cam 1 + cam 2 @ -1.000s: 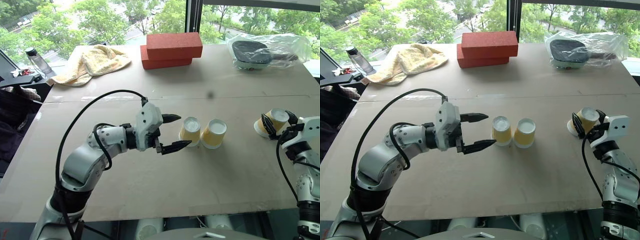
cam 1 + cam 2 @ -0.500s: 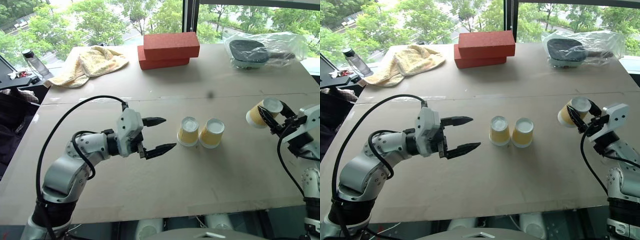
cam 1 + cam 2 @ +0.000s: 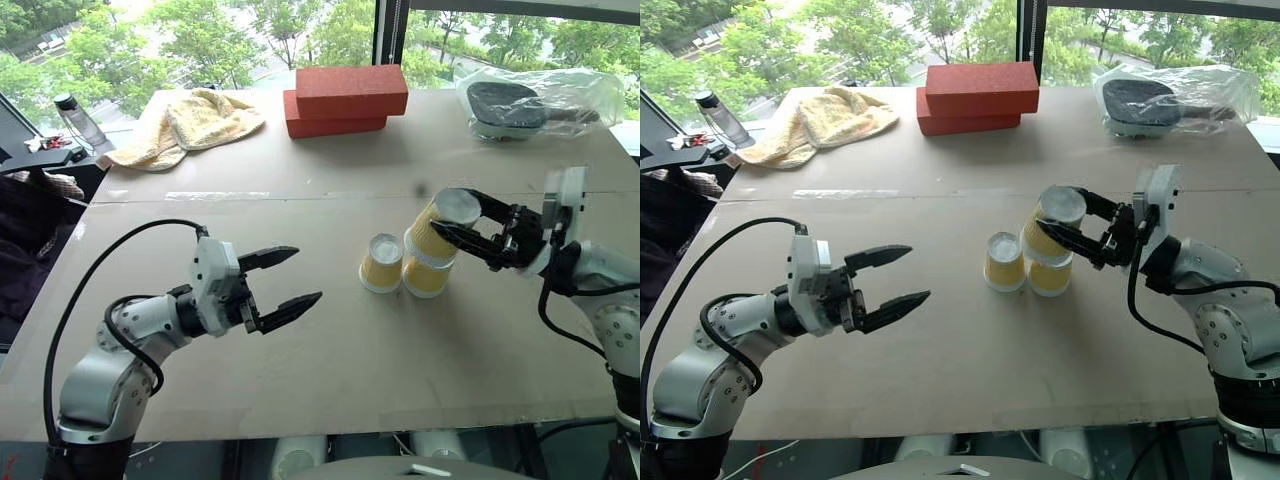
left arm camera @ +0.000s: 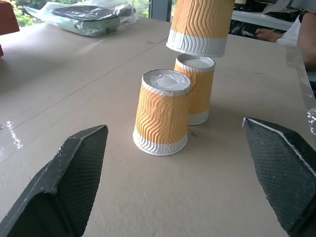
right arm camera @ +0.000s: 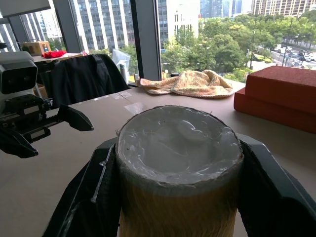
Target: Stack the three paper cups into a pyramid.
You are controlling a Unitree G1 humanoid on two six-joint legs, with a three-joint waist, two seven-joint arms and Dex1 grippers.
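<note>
My right gripper (image 3: 452,222) has its fingers clamped on the third cup (image 3: 438,228) — tilted, just above the two upside-down cups (image 3: 382,263) side by side on the desk (image 3: 330,380). Left gripper (image 3: 285,279) — fingers wide apart, beside them.

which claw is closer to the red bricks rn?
Right. The right claw, shut on a paper cup above the two standing cups, sits nearer the red bricks. The left claw hangs open, farther back toward the table's near edge.
</note>
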